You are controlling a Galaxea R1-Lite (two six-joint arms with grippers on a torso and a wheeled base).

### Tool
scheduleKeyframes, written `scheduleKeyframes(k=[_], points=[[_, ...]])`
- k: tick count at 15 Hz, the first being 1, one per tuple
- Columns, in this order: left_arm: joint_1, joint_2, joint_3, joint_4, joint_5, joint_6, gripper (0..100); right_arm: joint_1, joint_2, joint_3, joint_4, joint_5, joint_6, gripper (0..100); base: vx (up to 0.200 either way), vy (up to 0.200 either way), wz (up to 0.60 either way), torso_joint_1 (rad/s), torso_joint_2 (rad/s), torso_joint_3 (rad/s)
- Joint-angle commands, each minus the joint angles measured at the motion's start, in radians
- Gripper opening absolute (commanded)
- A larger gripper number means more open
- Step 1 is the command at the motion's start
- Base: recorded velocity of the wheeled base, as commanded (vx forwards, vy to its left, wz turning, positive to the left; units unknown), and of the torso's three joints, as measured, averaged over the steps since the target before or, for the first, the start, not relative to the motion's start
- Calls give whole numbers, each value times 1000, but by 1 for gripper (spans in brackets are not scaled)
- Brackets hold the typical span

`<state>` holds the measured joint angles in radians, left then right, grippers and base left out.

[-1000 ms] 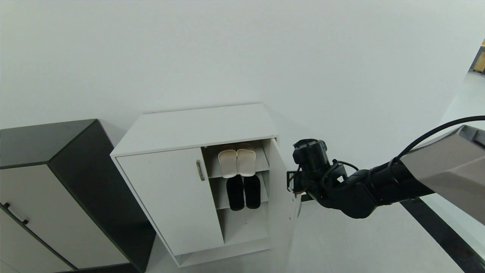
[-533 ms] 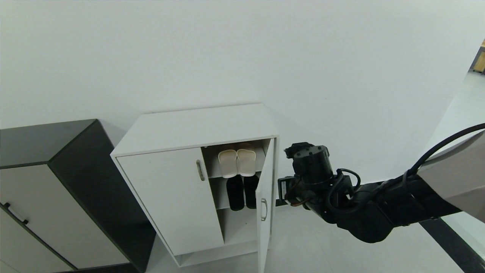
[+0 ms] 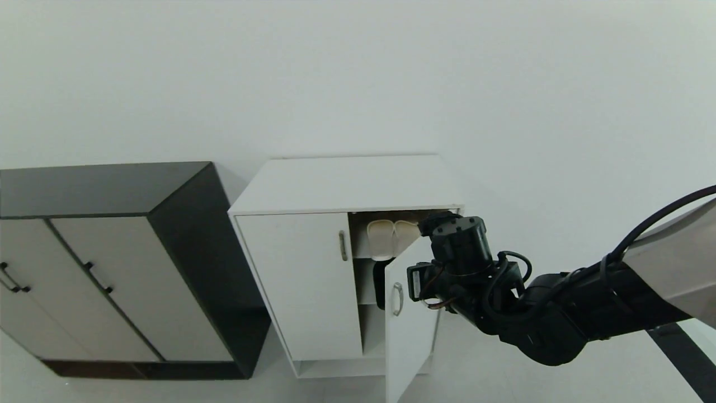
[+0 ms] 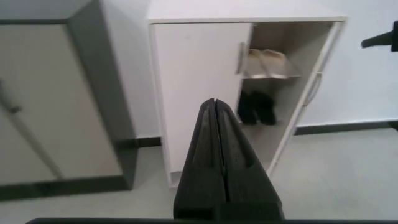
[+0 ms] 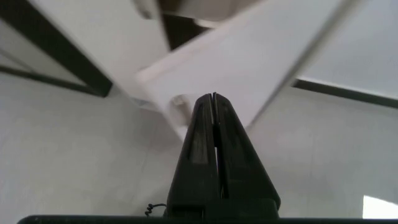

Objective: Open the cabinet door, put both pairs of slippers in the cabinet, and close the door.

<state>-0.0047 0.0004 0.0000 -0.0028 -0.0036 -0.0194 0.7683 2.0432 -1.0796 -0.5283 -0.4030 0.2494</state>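
Since both slipper pairs [image 3: 391, 238] sit inside the cabinet [image 3: 347, 184], only its door [image 3: 411, 319] needs shutting. My left gripper [image 4: 214, 104] and right gripper [image 5: 214, 99] — closed, empty.

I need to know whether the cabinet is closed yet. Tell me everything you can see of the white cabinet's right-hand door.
The right door is a flat white panel, board-like, with a curved metal handle near its free edge. Hinged at its right edge, it stands ajar, leaving a gap showing the white slippers. The shut right tool sits at its outer face; contact is unclear.
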Motion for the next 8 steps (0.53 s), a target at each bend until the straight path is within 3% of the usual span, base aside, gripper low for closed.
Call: scheduleKeyframes(k=[1,6,8], points=[[0,0,0,0,1,-1,0,-6,11,1,-9,0,-1,0,0,0,0,0,0,0],[0,1,0,0,-1,-1,0,-20,-12,36,-47,4,-5,0,0,0,0,0,0,0],[0,1,0,0,-3,1,0,-29,-43,96,-58,112,-12,0,0,0,0,0,0,0]])
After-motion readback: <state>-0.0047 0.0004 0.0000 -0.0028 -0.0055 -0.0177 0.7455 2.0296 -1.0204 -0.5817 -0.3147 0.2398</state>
